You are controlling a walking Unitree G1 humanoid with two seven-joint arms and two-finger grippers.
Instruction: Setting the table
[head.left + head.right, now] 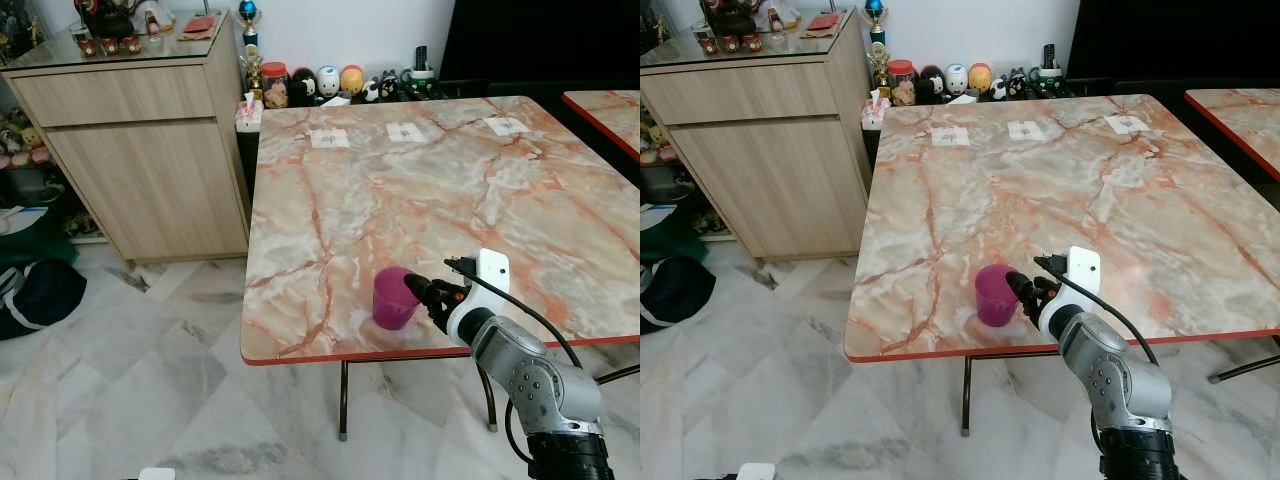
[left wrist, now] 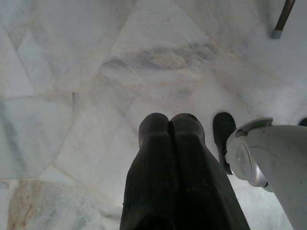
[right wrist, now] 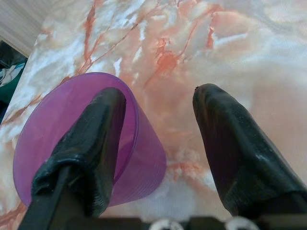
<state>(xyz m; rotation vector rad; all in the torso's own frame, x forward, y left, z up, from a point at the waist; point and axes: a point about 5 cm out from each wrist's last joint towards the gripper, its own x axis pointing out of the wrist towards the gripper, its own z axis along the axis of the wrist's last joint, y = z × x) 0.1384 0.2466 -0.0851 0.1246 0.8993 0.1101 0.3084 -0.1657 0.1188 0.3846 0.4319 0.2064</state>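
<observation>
The purple cup [image 1: 394, 298] stands upright on the marble tabletop [image 1: 440, 190], close to its near edge and toward the left corner, with the red trim of that edge just in front of it. The right hand [image 3: 158, 143] is at the cup with its fingers spread — one finger [image 3: 91, 139] reaches inside the rim against the wall, the other [image 3: 235, 143] sits outside, apart from the cup, over bare tabletop. It is released, not clamped on anything.

The main risk is the cup's position: it is so near the edge that a nudge toward the robot could tip it off onto the tiled floor [image 1: 150, 380]. The inner finger is the likely cause — if the arm pulls away without first lifting clear of the rim, it may drag or topple the light cup. Closing the fingers off-centre could also push the cup sideways rather than pinch its wall.

The left hand [image 2: 169, 125] hangs idle over the floor, fingers pressed together, holding nothing.
</observation>
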